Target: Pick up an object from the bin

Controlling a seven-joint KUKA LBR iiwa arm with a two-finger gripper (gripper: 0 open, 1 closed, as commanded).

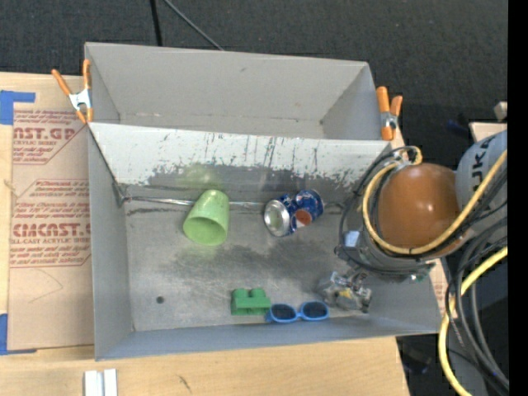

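the pincer (350,292) hangs low in the right near corner of the bin (223,89); i cannot tell whether it is open or closed, and nothing shows in its grip. the closest thing is a pair of blue sunglasses (298,312), just to its left and slightly nearer, long axis running left-right along the near wall, beside a green block (248,301). a crushed can (291,213) and a green cup (206,218) lie farther off.

A dark grey carpeted floor (330,15) is seen across the top of the camera view. A thin black cable (155,15) is laid over it, running down from a dark object cut off by the upper edge. Along the lower edge a pale wooden bench (247,370) is seen, with a small white strip (100,379) lying on it near the left corner.
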